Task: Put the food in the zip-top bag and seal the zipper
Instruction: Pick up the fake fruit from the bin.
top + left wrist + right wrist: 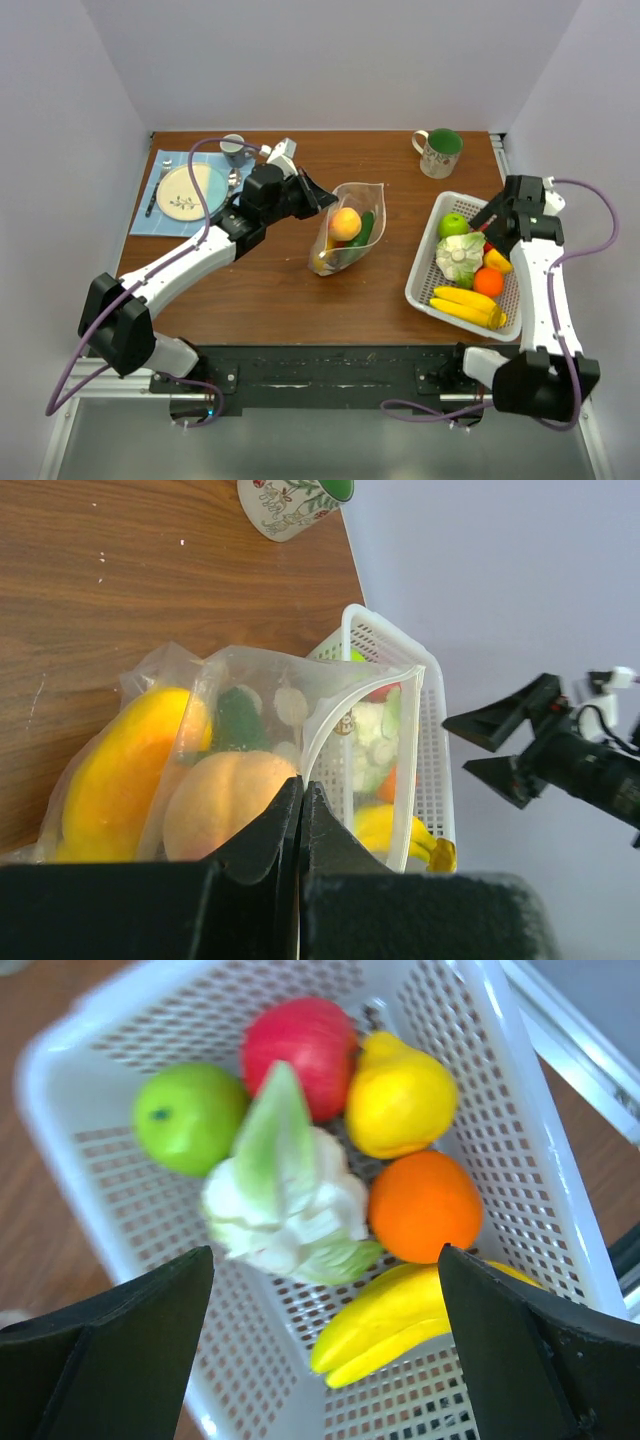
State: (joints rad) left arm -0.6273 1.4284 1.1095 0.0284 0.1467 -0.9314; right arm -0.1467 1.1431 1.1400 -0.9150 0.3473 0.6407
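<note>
Now left pincer (301, 788) tight on zip-top bag (300, 675).

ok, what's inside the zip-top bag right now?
Inside the zip-top bag: a peach-coloured fruit, a dark green piece and a yellow-orange piece. Anything beneath them is covered.

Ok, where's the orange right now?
In the top view the orange sits in the white basket on the right side of the table, next to the cauliflower and the bananas.
</note>
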